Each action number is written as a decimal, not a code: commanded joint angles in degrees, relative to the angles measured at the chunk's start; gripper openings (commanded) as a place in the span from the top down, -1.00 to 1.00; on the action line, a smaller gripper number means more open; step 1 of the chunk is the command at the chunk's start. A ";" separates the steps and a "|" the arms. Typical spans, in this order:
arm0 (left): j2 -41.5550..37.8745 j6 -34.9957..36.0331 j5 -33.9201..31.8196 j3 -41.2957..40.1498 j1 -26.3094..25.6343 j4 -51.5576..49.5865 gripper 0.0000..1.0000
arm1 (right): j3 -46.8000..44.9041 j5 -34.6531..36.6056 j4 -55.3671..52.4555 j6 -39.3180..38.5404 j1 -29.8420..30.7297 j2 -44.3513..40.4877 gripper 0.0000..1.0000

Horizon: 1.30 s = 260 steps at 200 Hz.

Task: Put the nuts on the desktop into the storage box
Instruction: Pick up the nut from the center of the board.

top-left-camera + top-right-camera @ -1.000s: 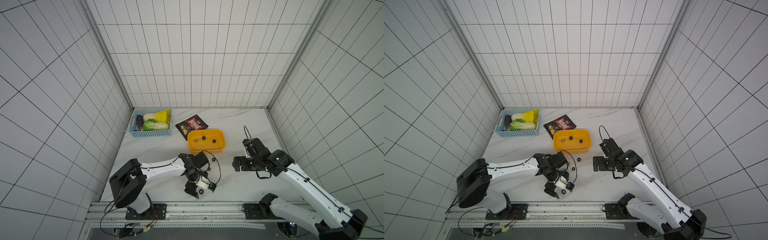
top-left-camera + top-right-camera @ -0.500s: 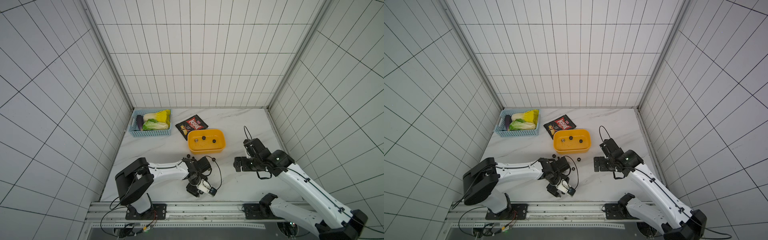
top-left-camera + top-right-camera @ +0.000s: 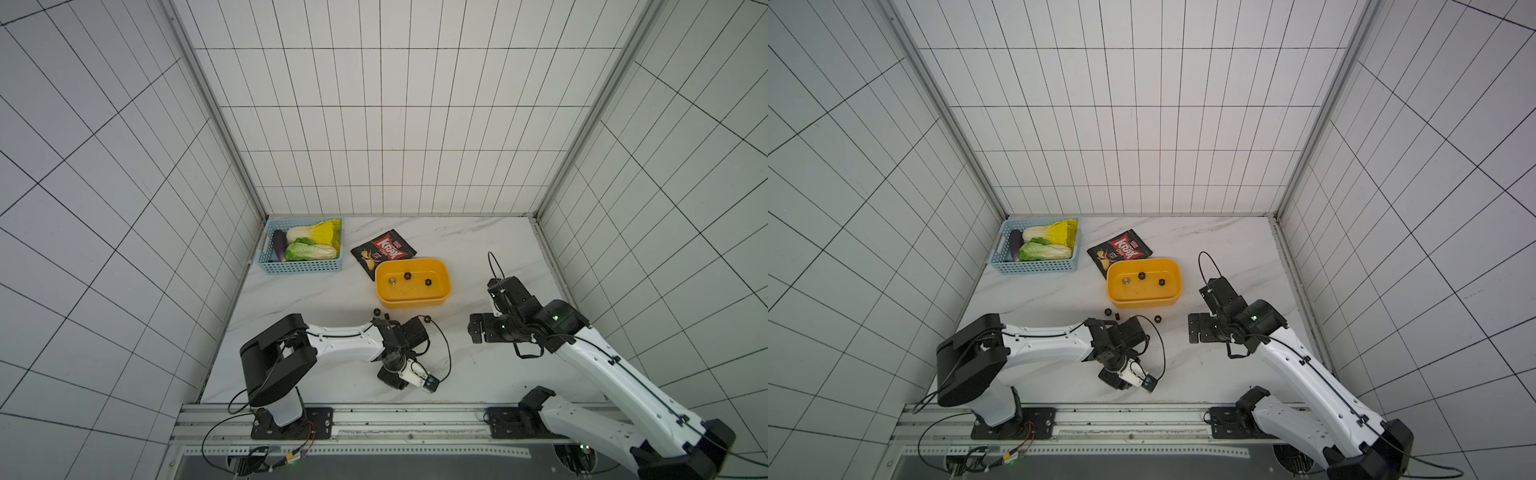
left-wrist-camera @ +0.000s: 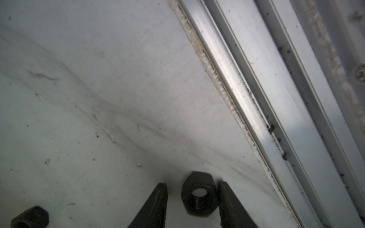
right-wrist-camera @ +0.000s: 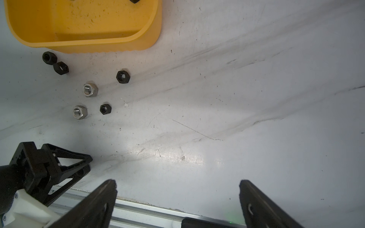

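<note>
Left wrist view: two black hexagonal metal nuts (image 4: 199, 194), flat on the white marble-veined desktop (image 4: 98, 98), one beside the aluminium front rail (image 4: 237, 79). Left gripper (image 4: 191, 184): jaws straddle it, one seemingly touching, the other just clear, not yet clamped. Yellow-orange plastic storage box (image 3: 413, 302): well apart.

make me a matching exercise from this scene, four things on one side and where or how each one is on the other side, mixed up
Things
1. storage box
2. blue basket
3. left gripper
4. right gripper

States
A. jaws wide apart above the desktop, nothing between them
B. a black nut sits between its jaws
C. vegetables inside
D. three nuts inside

Pairs: 1-D, 2-C, 3-B, 4-A
</note>
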 commanded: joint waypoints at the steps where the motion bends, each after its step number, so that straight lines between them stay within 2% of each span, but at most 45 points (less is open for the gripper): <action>1: 1.31 -1.00 -1.92 -0.62 -0.20 0.58 0.15 | -0.46 2.62 -1.80 -0.76 0.38 -1.32 -0.99; 55: -0.92 -0.61 -3.59 -3.40 -0.26 2.51 0.32 | -0.56 3.72 -1.84 -0.68 0.38 -2.22 -1.00; 81: -2.55 -0.80 -4.28 -4.06 -0.19 3.12 0.34 | -0.73 3.97 -1.69 -0.59 0.39 -1.96 -0.99; 122: -3.68 -5.05 -6.45 -1.98 -0.21 1.68 0.37 | -0.97 4.24 -1.52 -0.42 0.42 -1.26 -0.99; 189: -6.71 -7.78 -6.68 -0.57 -0.10 -1.54 0.43 | -1.41 4.55 -1.43 -0.24 0.38 -1.15 -0.99; 214: -7.58 -8.97 -4.88 0.62 1.42 -3.49 0.46 | -1.60 3.98 -1.34 -0.49 0.38 -1.39 -0.99; 260: -9.56 -11.29 -0.41 5.31 7.17 -8.87 0.47 | -1.83 4.60 -1.01 -0.39 0.31 -1.48 -0.99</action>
